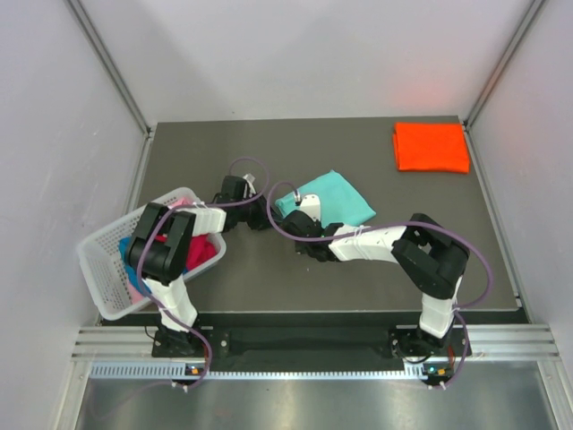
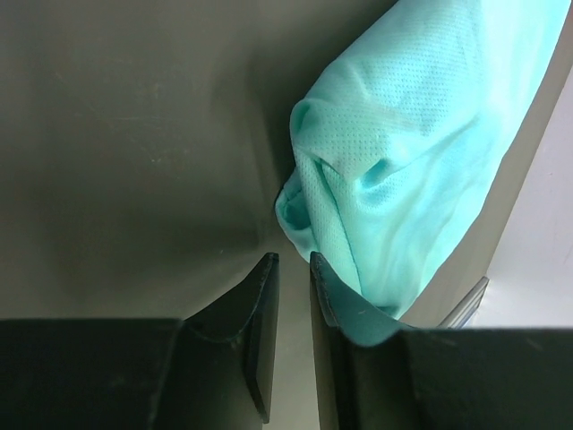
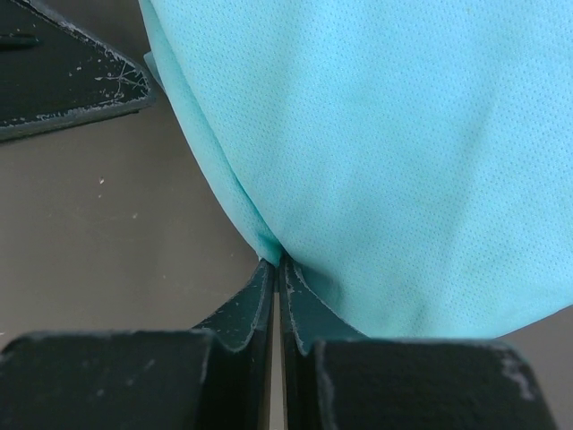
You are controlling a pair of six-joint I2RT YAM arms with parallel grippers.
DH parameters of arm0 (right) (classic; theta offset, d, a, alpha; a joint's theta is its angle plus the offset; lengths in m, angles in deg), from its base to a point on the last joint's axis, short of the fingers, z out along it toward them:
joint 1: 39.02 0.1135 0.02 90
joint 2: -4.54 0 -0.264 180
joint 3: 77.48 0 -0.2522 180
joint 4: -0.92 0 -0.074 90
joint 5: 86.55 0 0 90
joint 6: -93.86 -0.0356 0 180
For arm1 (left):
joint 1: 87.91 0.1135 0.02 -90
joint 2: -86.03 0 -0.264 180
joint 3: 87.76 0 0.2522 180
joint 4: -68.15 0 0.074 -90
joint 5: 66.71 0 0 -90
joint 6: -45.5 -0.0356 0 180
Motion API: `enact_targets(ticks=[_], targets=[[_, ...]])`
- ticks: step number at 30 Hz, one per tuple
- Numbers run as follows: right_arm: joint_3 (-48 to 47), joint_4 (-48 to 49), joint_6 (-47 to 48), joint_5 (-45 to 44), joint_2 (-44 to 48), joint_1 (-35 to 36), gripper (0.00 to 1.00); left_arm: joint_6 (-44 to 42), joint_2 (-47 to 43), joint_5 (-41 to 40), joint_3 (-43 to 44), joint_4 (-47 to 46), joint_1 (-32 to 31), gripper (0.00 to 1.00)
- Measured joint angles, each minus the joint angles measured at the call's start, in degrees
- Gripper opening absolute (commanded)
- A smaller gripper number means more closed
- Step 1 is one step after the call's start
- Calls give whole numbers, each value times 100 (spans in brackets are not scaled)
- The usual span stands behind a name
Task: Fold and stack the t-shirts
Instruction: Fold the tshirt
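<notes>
Teal cloth sits pinched in the right tool (image 3: 276, 264), whose two black fingers are shut tight on the edge of the teal shirt (image 3: 385, 152). From there the shirt spreads up and to the right of that view. The left tool (image 2: 294, 260) has only a thin gap, and nothing is in it. The shirt's bunched corner lies just beside it, up and to the right. From above, the shirt lies mid desk (image 1: 269, 269), its long side running left to right. Both tools are at its left end. I think the left tool must slide right to grab.
</notes>
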Motion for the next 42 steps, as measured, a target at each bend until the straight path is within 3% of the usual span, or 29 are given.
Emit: enact_targets(ticks=[18, 19, 23, 42], targets=[[42, 24, -74, 0, 33, -4, 0, 153, 354, 114, 17, -557, -39, 25], [44, 24, -76, 0, 33, -4, 0, 155, 358, 114, 20, -575, -39, 24], [46, 15, -76, 4, 35, -4, 0, 192, 490, 116, 94, -597, -48, 0], [-44, -850, 26, 35, 258, -22, 0, 142, 555, -232, 498, -31, -109, 0]])
